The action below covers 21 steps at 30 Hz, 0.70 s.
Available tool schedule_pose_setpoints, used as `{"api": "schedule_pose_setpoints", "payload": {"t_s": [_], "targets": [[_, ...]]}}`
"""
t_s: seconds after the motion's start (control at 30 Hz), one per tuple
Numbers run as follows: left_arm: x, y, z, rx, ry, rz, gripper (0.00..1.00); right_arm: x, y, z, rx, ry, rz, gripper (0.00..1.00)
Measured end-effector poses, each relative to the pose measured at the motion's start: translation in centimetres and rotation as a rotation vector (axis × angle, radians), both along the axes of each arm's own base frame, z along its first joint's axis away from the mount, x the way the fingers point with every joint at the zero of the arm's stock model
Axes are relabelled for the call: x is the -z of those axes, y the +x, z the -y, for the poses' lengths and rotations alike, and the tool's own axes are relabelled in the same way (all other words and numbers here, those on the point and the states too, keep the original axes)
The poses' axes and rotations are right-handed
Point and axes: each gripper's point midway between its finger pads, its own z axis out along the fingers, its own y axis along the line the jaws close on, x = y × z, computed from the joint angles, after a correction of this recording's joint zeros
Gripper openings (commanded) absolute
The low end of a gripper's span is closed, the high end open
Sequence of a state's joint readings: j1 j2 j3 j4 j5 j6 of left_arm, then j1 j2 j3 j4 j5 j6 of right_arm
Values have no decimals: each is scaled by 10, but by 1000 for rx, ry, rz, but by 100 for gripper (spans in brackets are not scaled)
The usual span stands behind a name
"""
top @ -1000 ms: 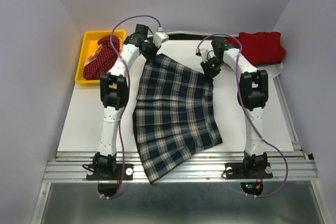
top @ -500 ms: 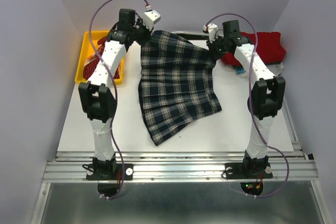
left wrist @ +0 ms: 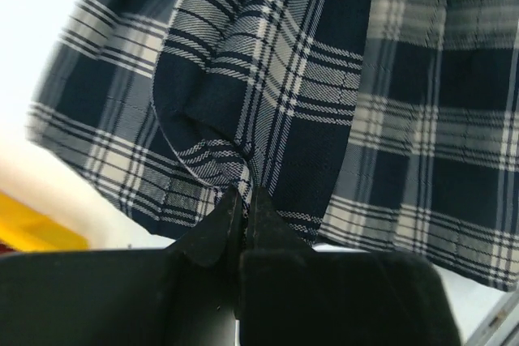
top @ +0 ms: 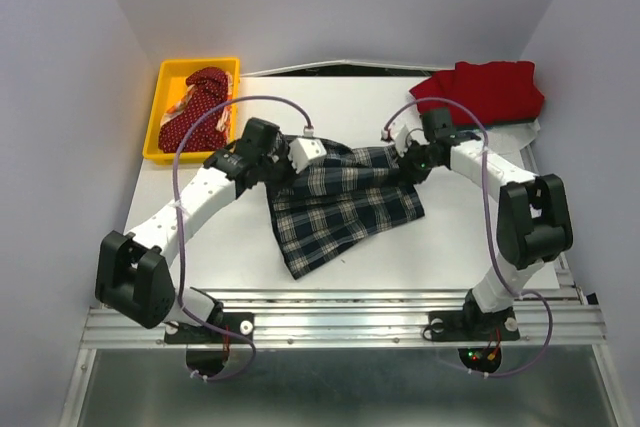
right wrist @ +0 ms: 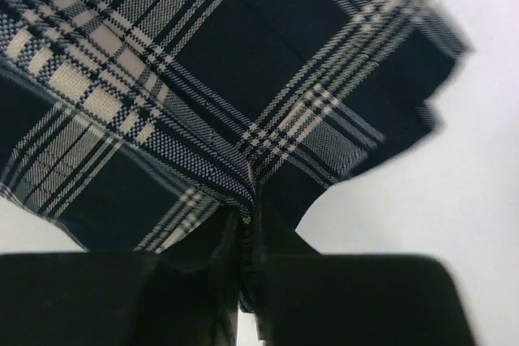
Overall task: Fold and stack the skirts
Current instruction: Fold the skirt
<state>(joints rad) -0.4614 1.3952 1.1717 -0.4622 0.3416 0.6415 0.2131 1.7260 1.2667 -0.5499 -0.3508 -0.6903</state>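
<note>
2 robot arms reach low over a white table (top: 200, 237) with a navy, green and white plaid skirt (top: 345, 209) spread between them at the centre of the surface. The left gripper (top: 288, 169) has its jaws pressed together on a puckered fold of plaid at the skirt's left upper edge; its wrist camera shows the black fingertips (left wrist: 231, 212) nipping the cloth with no gap between them. The right gripper (top: 412, 165) is likewise clamped on the skirt's right upper edge, its wrist view showing a thin pinch of plaid caught between closed fingers (right wrist: 231, 237). The cloth held between the 2 grippers lies doubled over the layer beneath, while a corner of the hem trails toward the near edge of the table. At the far left, a yellow bin (top: 152, 152) holds a crumpled dark red skirt with tiny white dots (top: 198, 115), with a scrap of cream and orange cloth (top: 183, 104) showing beside it. At the far right corner, well apart from the plaid, a plain red skirt (top: 485, 92) rests folded on the table.
</note>
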Motion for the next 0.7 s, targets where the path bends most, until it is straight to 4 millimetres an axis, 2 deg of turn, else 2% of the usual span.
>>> {"api": "schedule_pose_setpoints", "payload": {"t_s": [0.03,0.07,0.1,0.13,0.17,0.2,0.27,0.33,0.43,0.5,0.57,0.63,0.7], "targets": [[13,-9,0,10,17,-19,26,13,-13,-3,-19,-12,-24,35],[35,-25,-3,25,53,-61,58,33,-32,-6,-48,-40,-55,42],[48,-35,-4,30,77,-90,72,44,-45,-8,-70,-60,-80,59],[61,-45,-6,48,104,-110,93,52,-55,-11,-89,-78,-94,61],[68,-51,-8,52,119,-123,99,57,-66,-14,-106,-87,-105,63],[75,-59,-13,48,139,-140,99,57,-73,-16,-123,-97,-103,63],[70,-66,-19,45,141,-129,99,46,-71,-17,-118,-93,-69,63],[50,-66,-20,44,111,-69,99,24,-65,-16,-99,-78,-13,66],[5,-64,-17,48,47,47,99,-19,-59,-18,-70,-37,76,65],[-22,-60,-9,63,17,109,98,-55,-55,-20,-40,4,134,60],[-38,-58,4,91,-3,145,93,-76,-54,-22,-17,36,167,59],[-37,-56,16,111,-1,151,91,-87,-56,-23,12,67,168,61],[-27,-54,27,129,16,128,89,-82,-62,-23,34,86,119,62]]}}
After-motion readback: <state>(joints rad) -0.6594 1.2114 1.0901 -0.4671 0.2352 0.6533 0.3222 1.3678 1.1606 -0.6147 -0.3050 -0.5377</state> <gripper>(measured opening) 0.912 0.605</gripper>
